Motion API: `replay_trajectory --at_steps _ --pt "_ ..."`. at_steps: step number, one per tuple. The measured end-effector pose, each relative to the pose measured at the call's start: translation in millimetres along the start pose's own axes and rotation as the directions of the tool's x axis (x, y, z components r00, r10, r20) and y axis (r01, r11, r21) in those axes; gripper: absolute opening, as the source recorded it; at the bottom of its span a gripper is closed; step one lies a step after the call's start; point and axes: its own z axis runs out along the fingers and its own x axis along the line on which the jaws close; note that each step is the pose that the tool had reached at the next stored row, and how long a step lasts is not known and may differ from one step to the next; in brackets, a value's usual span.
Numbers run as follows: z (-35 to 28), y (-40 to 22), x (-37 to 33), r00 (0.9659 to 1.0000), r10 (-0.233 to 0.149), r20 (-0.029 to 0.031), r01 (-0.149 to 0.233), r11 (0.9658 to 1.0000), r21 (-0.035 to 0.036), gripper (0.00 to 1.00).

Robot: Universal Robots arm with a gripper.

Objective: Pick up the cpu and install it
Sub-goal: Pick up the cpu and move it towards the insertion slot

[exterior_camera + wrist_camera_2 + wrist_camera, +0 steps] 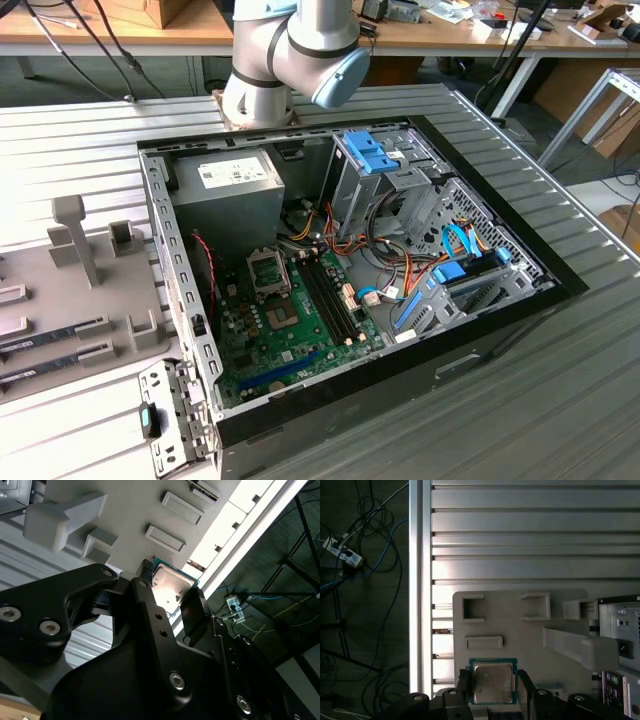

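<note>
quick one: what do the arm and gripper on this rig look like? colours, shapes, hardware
The arm is made of rounded silver-grey joint housings, and one of them is closed by a light blue cap. The gripper is matte black and built from flat angular links. Its fingers are narrow black bars with small holes. Silver screw heads sit at the pivots.

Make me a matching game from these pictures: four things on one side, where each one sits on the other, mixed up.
Things:
1 chip
2 computer case
3 grey tray
4 power box

Places:
a lies open on the ribbed table
b inside the case, in a corner
c gripped in the hand
d flat beside the case, with upright posts

Pairs: 1c, 2a, 3d, 4b
</note>
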Motion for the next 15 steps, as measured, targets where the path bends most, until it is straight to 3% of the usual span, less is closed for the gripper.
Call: replay_trajectory --at_steps 15 --pt "-3.6 0.1 -0.1 1.0 0.0 0.0 0.0 1.0 -0.0023 0.47"
